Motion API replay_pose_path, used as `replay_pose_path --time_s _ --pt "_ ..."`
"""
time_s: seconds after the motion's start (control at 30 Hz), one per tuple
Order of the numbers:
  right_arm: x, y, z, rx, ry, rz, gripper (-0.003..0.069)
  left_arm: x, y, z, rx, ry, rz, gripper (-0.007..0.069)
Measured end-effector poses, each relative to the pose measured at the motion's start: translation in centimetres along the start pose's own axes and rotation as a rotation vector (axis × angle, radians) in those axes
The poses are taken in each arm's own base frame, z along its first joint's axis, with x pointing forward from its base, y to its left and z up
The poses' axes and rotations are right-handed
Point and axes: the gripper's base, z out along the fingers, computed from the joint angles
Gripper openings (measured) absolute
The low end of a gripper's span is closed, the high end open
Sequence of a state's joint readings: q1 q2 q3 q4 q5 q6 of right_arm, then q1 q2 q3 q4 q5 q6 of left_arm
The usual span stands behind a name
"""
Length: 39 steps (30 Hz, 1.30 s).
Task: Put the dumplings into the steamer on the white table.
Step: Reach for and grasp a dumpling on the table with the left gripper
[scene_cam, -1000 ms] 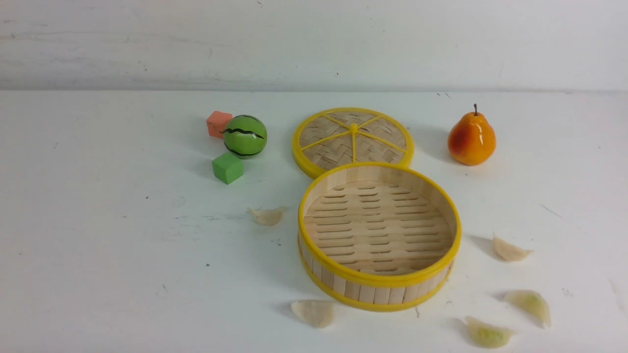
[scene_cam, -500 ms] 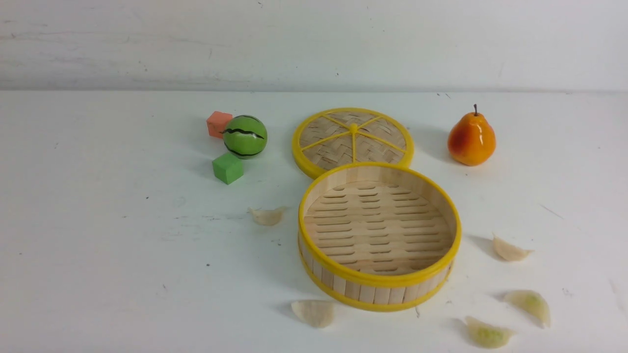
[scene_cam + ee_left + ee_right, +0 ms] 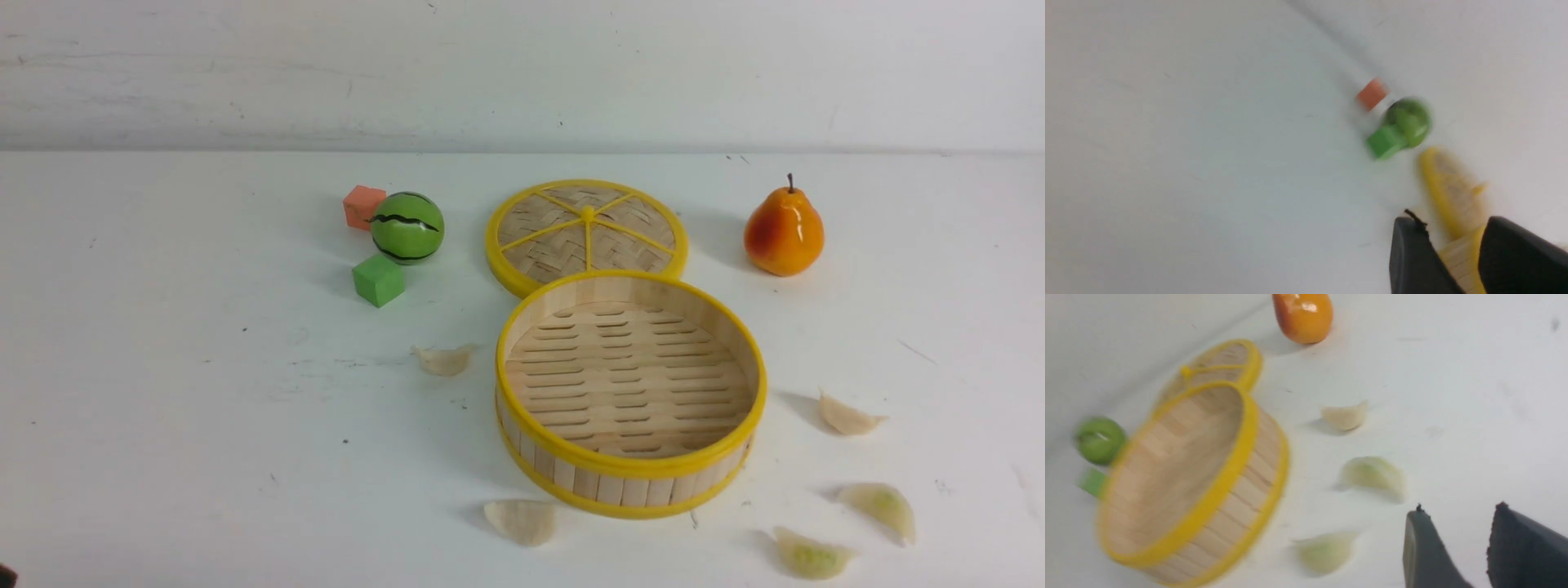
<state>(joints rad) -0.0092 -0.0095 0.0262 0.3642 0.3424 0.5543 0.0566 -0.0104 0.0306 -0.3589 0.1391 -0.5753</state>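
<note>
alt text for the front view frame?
An empty bamboo steamer sits on a white table with five dumplings scattered around it, two to its left and three to its right. Farther back are a woven lid, a pear, a watermelon ball, an orange cube and a green cube.

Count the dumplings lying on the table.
5 dumplings, none in the steamer: cream one on its left, cream one near-left, cream one on its right, two greenish ones near-right. None looks hidden.
</note>
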Motion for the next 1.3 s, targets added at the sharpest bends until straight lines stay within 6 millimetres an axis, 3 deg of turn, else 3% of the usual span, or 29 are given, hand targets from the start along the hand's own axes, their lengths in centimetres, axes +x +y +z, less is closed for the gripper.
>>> replay_pose_path --time_s 0.1,0.17,0.27,0.5,0.57,0.67,0.7,0.73,0.77,0.8,0.83,0.9,0.93,0.97,1.1,1.3 --pt "0.2 0.6 0.0 -0.057 0.033 0.297 0.0239 -0.6 -0.5 0.0 0.070 -0.049 -0.429 0.0237" --pt "0.2 0.8 0.0 -0.080 0.037 0.388 0.0239 -0.9 -0.7 -0.1 0.099 -0.069 -0.634 0.0237" --pt "0.2 0.8 0.0 -0.084 0.036 0.386 0.0239 -1.0 -0.7 -0.1 0.113 -0.077 -0.744 0.0237" --pt "0.0 1.0 -0.2 -0.089 0.031 0.242 0.0239 -1.0 -1.0 -0.1 0.112 -0.059 -0.714 0.0237" --pt "-0.4 1.9 -0.6 -0.108 0.039 0.162 0.0239 -1.3 -2.1 -0.4 0.125 -0.022 -0.636 0.0237" --pt "-2.2 4.9 -2.3 -0.176 0.008 -0.075 0.0222 -2.9 -5.8 -1.9 0.190 0.031 -0.298 0.0237" --pt "-2.1 4.9 -2.3 -0.173 0.012 -0.088 0.0218 -3.1 -6.1 -2.0 0.194 0.034 -0.271 0.0237" --pt "-3.5 6.9 -3.4 -0.193 -0.011 -0.237 0.0171 -4.1 -8.5 -3.3 0.223 0.057 -0.032 0.0234" --pt "-4.3 8.0 -3.8 -0.184 -0.009 -0.323 0.0136 -4.7 -9.6 -3.8 0.222 0.079 0.084 0.0225" --pt "-4.5 8.2 -3.6 -0.173 -0.001 -0.348 0.0128 -4.9 -9.9 -3.9 0.226 0.075 0.085 0.0223" --pt "-5.7 9.6 -3.8 -0.146 0.016 -0.451 0.0079 -5.5 -11.1 -4.0 0.198 0.124 0.230 0.0201" --pt "-7.5 11.6 -2.7 -0.073 0.096 -0.612 -0.0004 -6.5 -12.5 -3.4 0.142 0.202 0.350 0.0139" --pt "-7.7 11.8 -2.9 -0.074 0.093 -0.619 -0.0007 -6.6 -12.6 -3.3 0.136 0.210 0.359 0.0139" --pt "-9.1 13.3 -1.7 -0.028 0.166 -0.718 -0.0019 -7.2 -13.4 -2.4 0.077 0.282 0.416 0.0080" --pt "-10.4 15.1 0.9 0.024 0.364 -0.813 -0.0020 -8.4 -14.6 -0.9 -0.018 0.416 0.536 -0.0014" --pt "-9.0 16.9 5.4 0.005 0.730 -0.888 -0.0020 -8.8 -15.4 3.0 -0.199 0.740 0.698 -0.0014"
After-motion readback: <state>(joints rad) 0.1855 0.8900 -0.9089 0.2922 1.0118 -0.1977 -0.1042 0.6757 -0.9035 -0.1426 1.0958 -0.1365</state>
